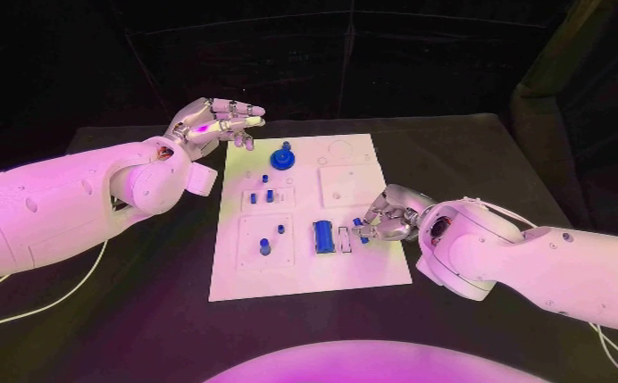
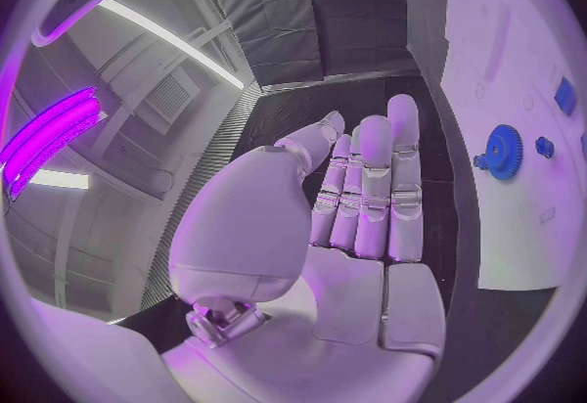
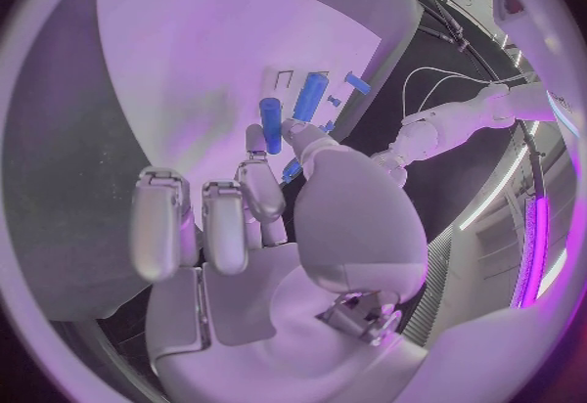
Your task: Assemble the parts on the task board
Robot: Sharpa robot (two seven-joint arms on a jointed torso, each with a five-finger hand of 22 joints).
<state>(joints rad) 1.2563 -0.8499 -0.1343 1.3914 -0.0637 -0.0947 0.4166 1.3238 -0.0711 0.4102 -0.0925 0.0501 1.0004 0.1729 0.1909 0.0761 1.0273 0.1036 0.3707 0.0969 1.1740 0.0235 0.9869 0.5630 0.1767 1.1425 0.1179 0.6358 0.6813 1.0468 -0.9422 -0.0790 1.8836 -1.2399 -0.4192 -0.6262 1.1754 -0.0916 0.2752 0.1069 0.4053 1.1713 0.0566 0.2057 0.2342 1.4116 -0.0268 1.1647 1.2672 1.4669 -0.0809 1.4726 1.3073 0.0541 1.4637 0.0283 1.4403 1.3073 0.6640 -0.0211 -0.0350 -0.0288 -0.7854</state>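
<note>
I see my right hand (image 1: 381, 219) pinching a small blue part (image 3: 270, 124) over the task board's (image 1: 309, 267) near right; my left hand (image 1: 216, 124) hovers open, empty, far left.

A robot lab: black-draped walls, black table (image 1: 489, 146), ceiling strip lights (image 2: 171, 39), white task board (image 1: 361, 276).

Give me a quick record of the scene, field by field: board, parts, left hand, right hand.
board: white task board on the black table
parts: blue gear at the far end; blue cylinder near the right hand
left hand: raised beside the board's far left corner, holding nothing, fingers apart
right hand: at the board's right edge, pinching a small blue part
</note>
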